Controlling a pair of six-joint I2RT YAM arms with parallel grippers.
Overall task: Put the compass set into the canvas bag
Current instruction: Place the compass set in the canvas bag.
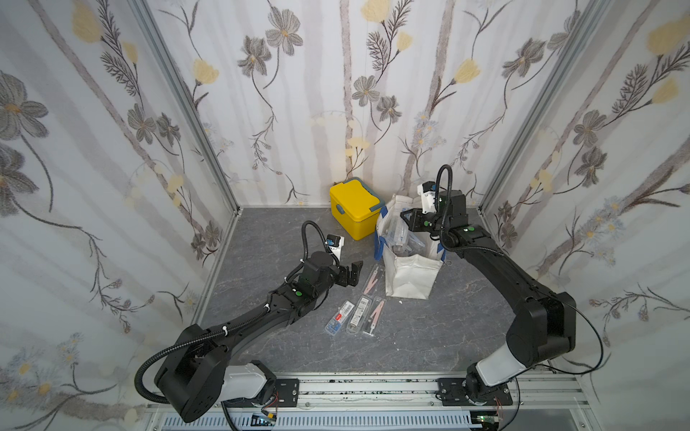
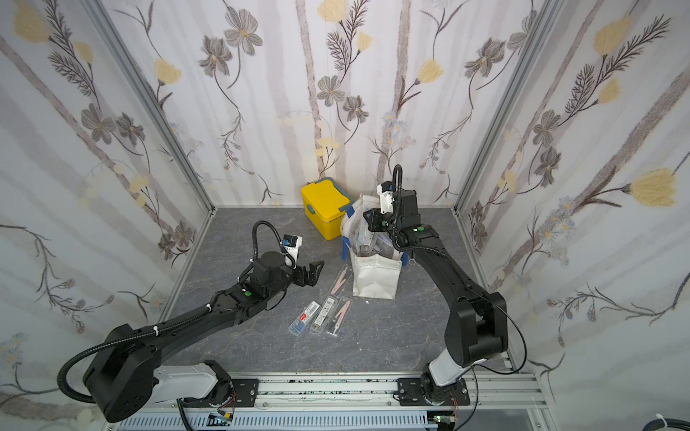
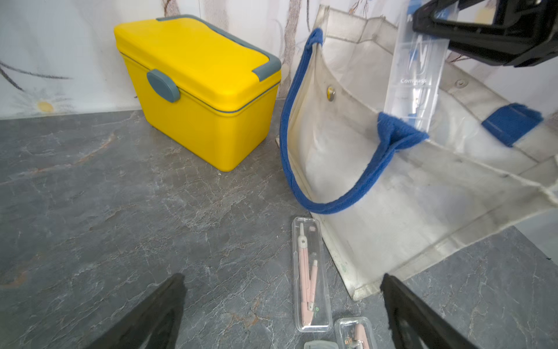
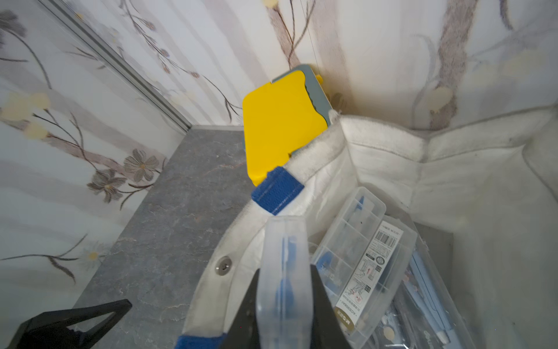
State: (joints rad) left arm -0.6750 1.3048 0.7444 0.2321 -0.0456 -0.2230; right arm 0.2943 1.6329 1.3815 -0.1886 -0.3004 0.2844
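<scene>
One compass case (image 4: 282, 256) pinched in right gripper (image 1: 407, 219) over canvas bag (image 1: 410, 278); lower past rim before releasing; left gripper (image 1: 353, 271) spread, empty

Left tool (image 3: 282, 276), jaws wide apart, above the grey bench (image 3: 90, 196). A pink compass set (image 3: 309, 275) in its clear case lies just beside the canvas bag (image 3: 392, 217). Yellow box (image 3: 199, 90) stands near the bag. Right tool (image 3: 428, 27) grips a clear compass case (image 3: 416, 75) upright at the bag's mouth.
</scene>
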